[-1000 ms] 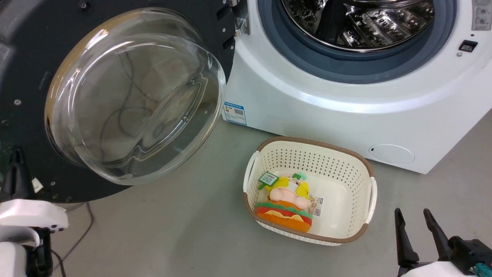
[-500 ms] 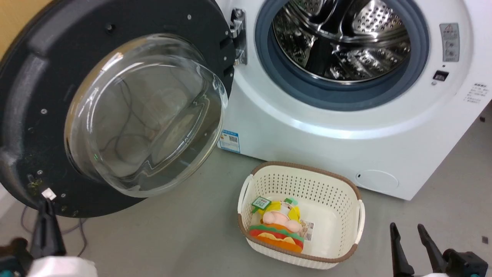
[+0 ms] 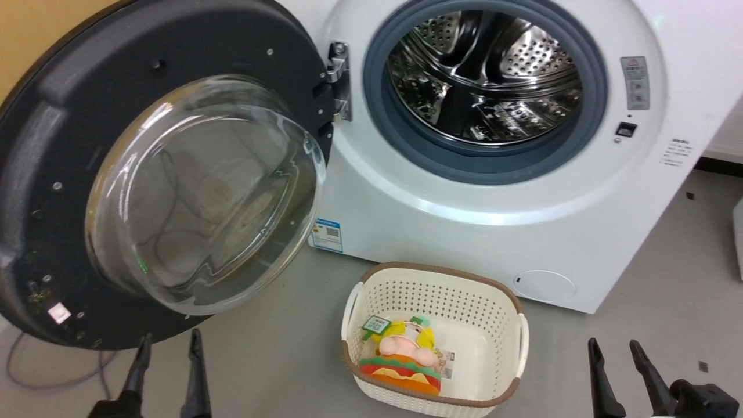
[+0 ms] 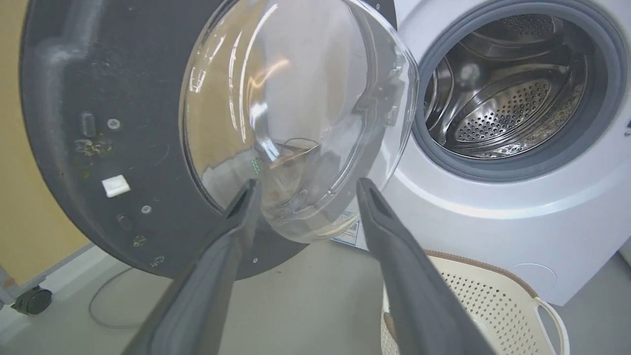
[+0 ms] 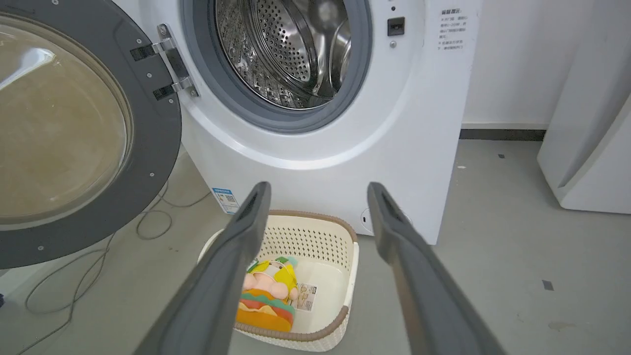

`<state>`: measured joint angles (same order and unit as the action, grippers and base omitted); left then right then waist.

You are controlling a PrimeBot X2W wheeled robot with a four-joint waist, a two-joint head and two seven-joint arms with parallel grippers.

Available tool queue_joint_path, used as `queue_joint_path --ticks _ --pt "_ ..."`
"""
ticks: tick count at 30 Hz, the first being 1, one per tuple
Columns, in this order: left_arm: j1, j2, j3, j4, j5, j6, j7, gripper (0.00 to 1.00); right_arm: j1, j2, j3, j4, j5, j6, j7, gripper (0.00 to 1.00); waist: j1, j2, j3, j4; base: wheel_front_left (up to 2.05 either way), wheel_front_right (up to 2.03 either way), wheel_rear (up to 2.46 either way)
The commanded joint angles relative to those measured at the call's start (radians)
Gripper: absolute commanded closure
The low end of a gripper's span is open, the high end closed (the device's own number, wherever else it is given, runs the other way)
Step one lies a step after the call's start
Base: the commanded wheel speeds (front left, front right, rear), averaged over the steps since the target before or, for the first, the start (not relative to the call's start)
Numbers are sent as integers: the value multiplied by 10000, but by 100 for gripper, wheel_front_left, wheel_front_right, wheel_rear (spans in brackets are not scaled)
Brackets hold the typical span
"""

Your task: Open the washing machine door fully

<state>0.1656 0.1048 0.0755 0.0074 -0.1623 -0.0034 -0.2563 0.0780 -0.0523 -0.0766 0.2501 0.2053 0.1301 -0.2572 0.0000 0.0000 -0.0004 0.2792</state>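
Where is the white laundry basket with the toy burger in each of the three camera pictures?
Head view: the basket sits bottom centre, on the floor before the washing machine.
Left wrist view: lower right corner, cut off by the edge.
Right wrist view: bottom centre, on the floor.
Shared landmark: the small blue label low on the machine's front.

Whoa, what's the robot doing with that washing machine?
The washing machine door stands swung wide open, left of the washing machine, and the steel drum shows. The robot's left gripper hangs near the door's lower edge, the right gripper farther right; both have fingers apart, holding nothing. A basket with a plush burger sits on the floor in front.
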Motion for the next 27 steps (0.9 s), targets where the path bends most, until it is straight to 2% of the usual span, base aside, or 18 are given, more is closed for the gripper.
queue_joint_path --ticks 1,10,17,27 --pt "-15 -50 -116 5 99 -52 -55 0 118 20 -12 -91 6 6 -43 0 0 0 -34 -166 0 0 0" --pt "-732 -183 -1177 645 511 -293 -55 0 167 20 -27 -649 -348 6 -44 0 0 0 -128 -1322 0 0 0" --pt "-1263 -243 -1624 1275 689 -322 -55 0 303 20 181 -1114 -625 6 -32 0 0 0 -180 -2124 0 0 0" --pt "-1370 -296 -1580 1818 586 -142 -55 0 504 20 365 -1450 -592 6 53 0 0 0 -184 -2410 0 0 0"
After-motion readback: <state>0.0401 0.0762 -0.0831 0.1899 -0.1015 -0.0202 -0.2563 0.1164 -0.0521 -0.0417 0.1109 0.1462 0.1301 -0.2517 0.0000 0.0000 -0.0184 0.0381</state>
